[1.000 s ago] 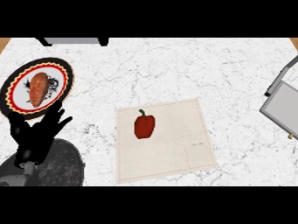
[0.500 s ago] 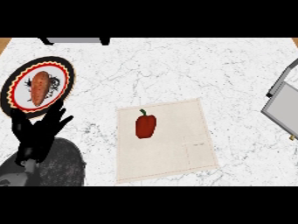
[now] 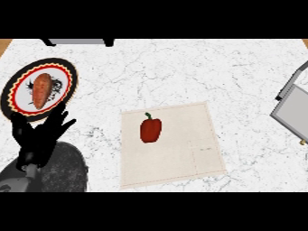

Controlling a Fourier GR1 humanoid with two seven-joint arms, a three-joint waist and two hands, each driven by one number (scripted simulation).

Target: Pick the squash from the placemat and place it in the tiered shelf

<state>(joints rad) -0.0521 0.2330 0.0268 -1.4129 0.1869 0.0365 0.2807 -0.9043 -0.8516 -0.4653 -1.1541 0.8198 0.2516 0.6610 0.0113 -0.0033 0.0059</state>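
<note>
A red pepper-shaped vegetable with a green stem (image 3: pixel 150 129) lies on the beige placemat (image 3: pixel 171 149) in the middle of the counter. At the right edge stands the grey tiered shelf (image 3: pixel 304 112), only partly in view. My left hand (image 3: pixel 39 135) is at the lower left, fingers straight and spread upward, well left of the placemat and holding nothing. The right hand does not show.
A round plate with a red and yellow rim (image 3: pixel 23 90) sits at the upper left, an orange vegetable (image 3: pixel 41 90) on it, just above my left hand. A grey object (image 3: pixel 76 42) shows at the top edge. The counter is white marble.
The view has hardly changed, so the placemat and plate sit in the same places in the picture. The left hand stays open in the same place.
</note>
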